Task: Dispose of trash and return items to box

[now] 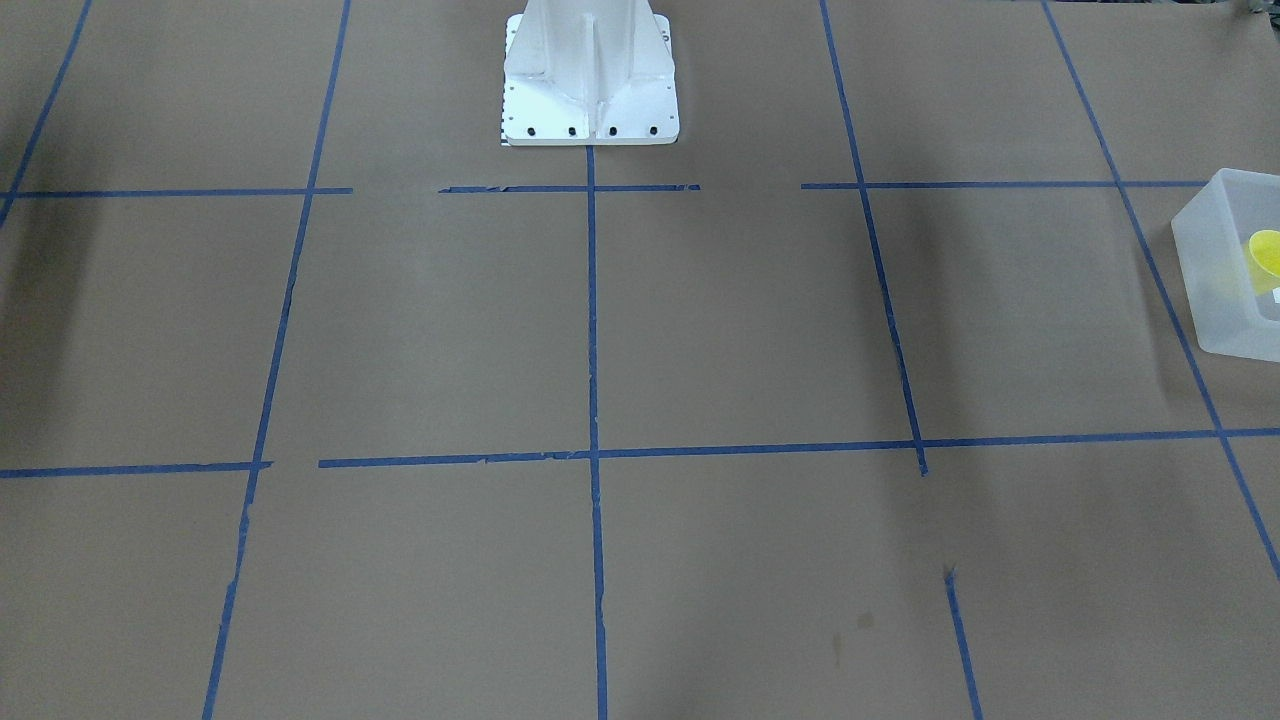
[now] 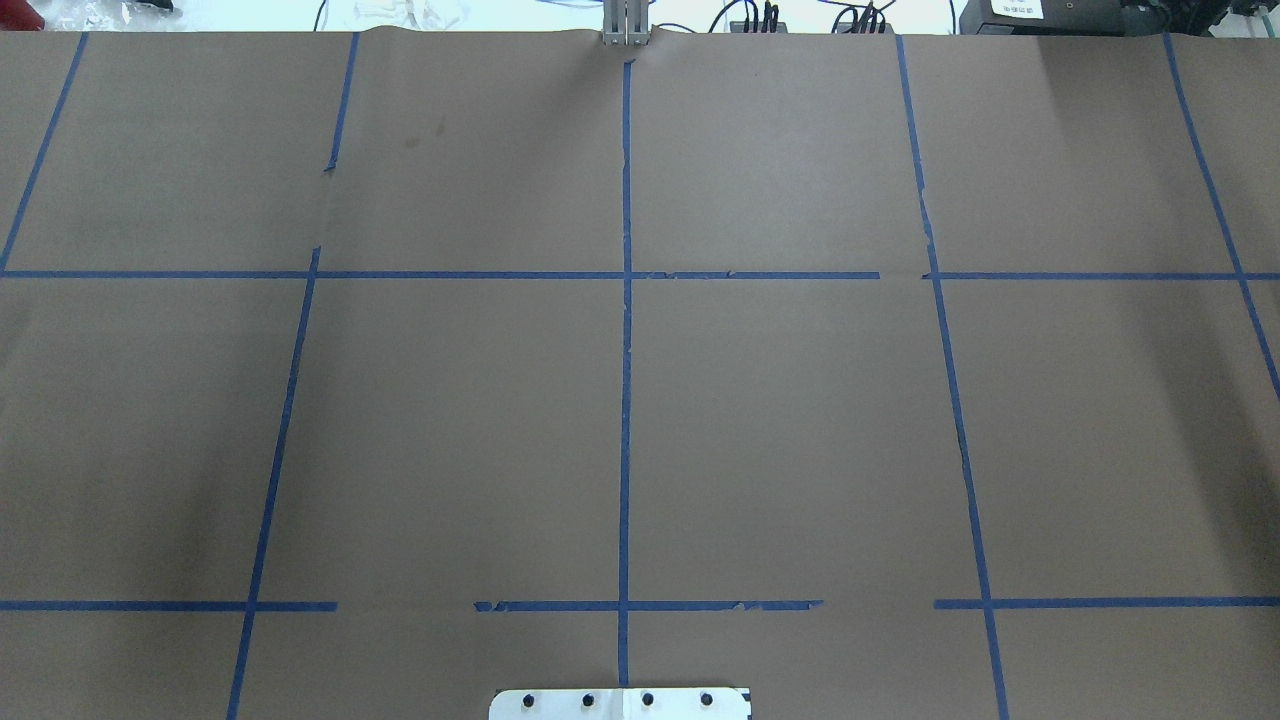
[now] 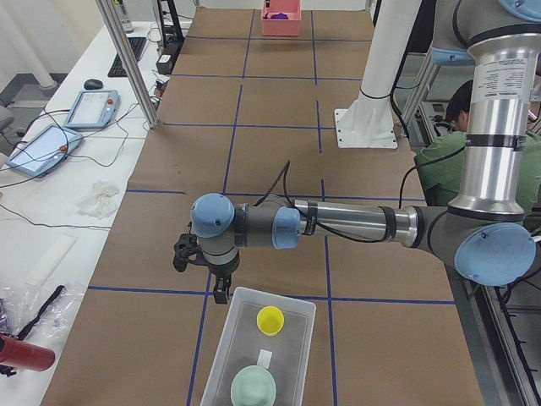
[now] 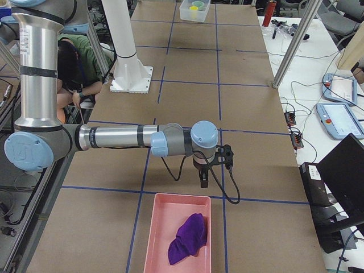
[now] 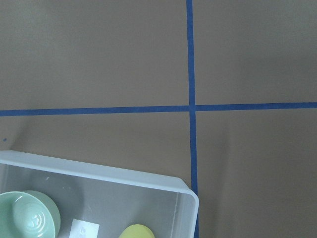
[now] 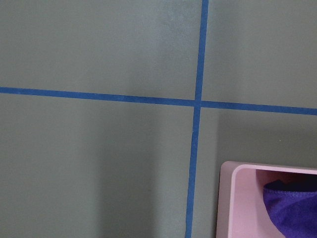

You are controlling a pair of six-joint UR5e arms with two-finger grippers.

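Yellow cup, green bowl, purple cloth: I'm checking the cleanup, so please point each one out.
yellow cup (image 3: 270, 320), exterior left view, on its open mouth.
green bowl (image 3: 254, 388), exterior left view, inside its hollow.
purple cloth (image 4: 189, 238), exterior right view, middle of the bundle.

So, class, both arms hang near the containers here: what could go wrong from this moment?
1. The left gripper hangs close by the bin rim; a careless move could knock it, toppling the yellow cup or green bowl.
2. The cable looping by the right gripper could snag the pink tray.
3. The overhead view shows neither container, so a slip there may go unseen.
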